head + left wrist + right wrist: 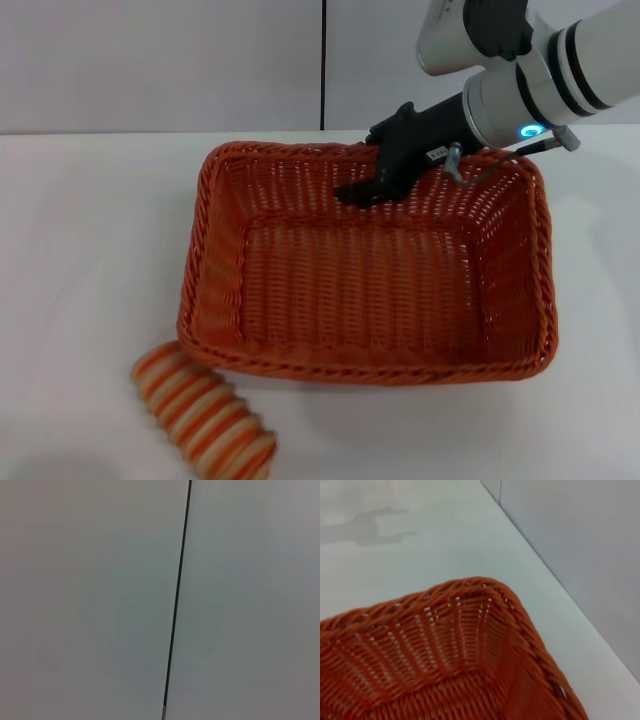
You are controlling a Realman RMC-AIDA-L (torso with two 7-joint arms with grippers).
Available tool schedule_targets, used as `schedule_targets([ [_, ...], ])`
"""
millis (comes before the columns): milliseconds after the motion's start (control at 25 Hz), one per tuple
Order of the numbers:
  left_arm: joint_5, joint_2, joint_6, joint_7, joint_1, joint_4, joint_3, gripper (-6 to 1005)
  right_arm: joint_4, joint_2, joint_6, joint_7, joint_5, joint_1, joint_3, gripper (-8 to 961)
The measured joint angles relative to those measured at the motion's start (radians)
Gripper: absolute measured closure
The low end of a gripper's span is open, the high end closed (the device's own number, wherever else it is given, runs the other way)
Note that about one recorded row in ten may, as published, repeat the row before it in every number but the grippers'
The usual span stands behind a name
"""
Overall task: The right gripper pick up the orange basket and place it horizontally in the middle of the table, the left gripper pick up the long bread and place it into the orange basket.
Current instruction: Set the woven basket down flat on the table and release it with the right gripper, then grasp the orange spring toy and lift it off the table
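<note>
Basket (365,290) sits mid-tabletop (90,230) in the head view, the right gripper (365,190) at its far rim, whether clamped I cannot tell. Bread (205,412) lies just outside the near-left corner. Left wrist view: blank wall only. Right wrist view: basket (445,670) corner. Wicker looks light, stiff; the braided rim suits gripping.

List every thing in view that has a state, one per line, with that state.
orange basket: upright on the table, lying crosswise, nothing inside, mouth up.
long bread: lying on the table, outside the basket near its front left corner, untouched.
right gripper: at the basket's far wall, fingers reaching just inside the rim; grip unclear.
left gripper: out of sight.
table: bearing basket and bread.
</note>
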Motion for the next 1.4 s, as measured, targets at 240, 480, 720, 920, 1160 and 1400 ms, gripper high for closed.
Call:
schedule_targets([
  [240,0.0,0.0,-0.001,0.0,-0.002,0.0,0.0,222,-0.006,0.001,-0.001,-0.004,0.02,-0.009,0.0,438],
  [480,0.0,0.0,-0.004,0.0,-0.004,0.0,0.0,223,-0.027,-0.001,0.002,0.02,0.02,-0.019,0.0,344],
  [720,0.0,0.004,-0.005,0.0,-0.005,0.003,0.0,225,-0.206,-0.002,0.048,0.093,0.012,-0.097,-0.006,345],
  [920,0.0,0.005,0.0,-0.004,-0.009,0.01,-0.001,226,-0.35,-0.004,0.074,0.17,0.009,-0.166,-0.022,346],
  [1160,0.008,0.008,0.053,-0.012,-0.002,0.045,0.02,227,-0.734,0.0,0.12,0.294,0.033,-0.36,-0.04,347],
  [1400,0.022,0.015,0.096,-0.174,0.022,0.185,0.163,228,-0.976,0.0,-0.002,0.291,0.249,-0.655,-0.048,348],
])
